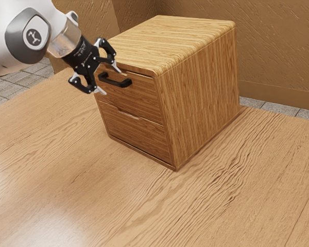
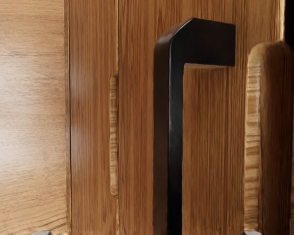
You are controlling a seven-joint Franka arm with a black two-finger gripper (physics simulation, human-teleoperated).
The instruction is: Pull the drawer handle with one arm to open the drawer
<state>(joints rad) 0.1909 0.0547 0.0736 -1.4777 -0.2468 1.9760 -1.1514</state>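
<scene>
One gripper, fingers spread, poised about the black handle on the top drawer of a cabinet. Step: approach; drawer looks shut. Next: clamp the handle, pull straight outward.

Our gripper hangs with fingers spread above and below the left end of the black handle. Between that bar and the drawer front we see a narrow gap a finger could enter. The top edge of the cabinet overhangs and crowds the space just above the handle. Left and near of the cabinet the wooden tabletop lies open; a wall stands far behind.
</scene>
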